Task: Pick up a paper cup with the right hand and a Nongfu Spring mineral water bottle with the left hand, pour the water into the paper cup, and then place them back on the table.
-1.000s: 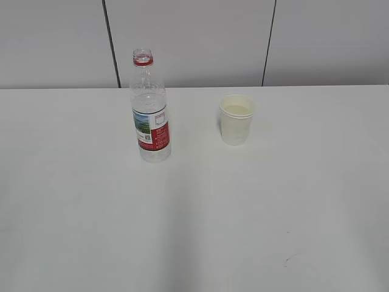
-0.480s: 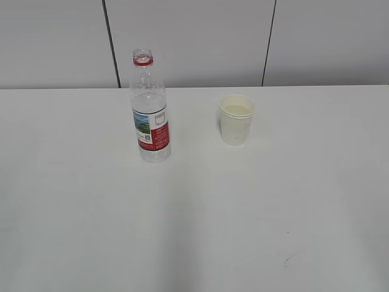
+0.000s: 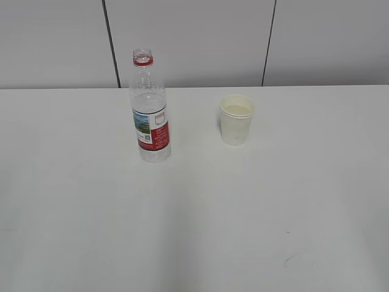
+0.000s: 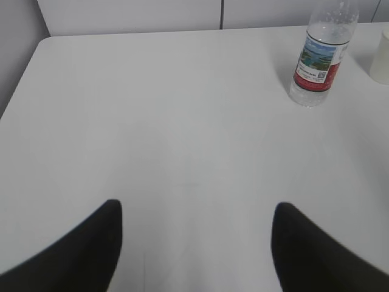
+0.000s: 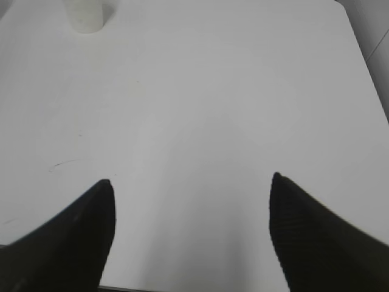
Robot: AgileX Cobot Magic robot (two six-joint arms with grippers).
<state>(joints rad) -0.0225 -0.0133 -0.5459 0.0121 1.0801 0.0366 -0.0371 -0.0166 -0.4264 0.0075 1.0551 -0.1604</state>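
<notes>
The exterior view shows neither arm, only the table (image 3: 194, 213) with the bottle (image 3: 149, 109) standing upright left of centre and the cup (image 3: 236, 119) upright to its right, well apart from it. The bottle has no cap on; its red neck ring and red-white label face the camera. The cup's inside looks pale, and whether water lies in it cannot be told. A small dark scuff (image 3: 289, 260) marks the table near the front right.

The left wrist view adds what the exterior lacks: the left hand (image 4: 194, 249), its two dark fingers (image 4: 73, 255) spread wide with nothing between them, hanging over bare table. From here the bottle (image 4: 319, 58) stands far ahead at upper right, its top cut off by the frame, and a sliver of the cup (image 4: 382, 58) shows at the right edge.

The right wrist view shows the right hand (image 5: 188, 237), fingers (image 5: 316, 243) likewise wide apart and empty. The cup's base (image 5: 85, 15) sits far ahead at upper left; the scuff (image 5: 61, 164) lies left of the gripper. The bottle is out of this view.

Against the earlier exterior frames, bottle and cup stand where they did; nothing has shifted
</notes>
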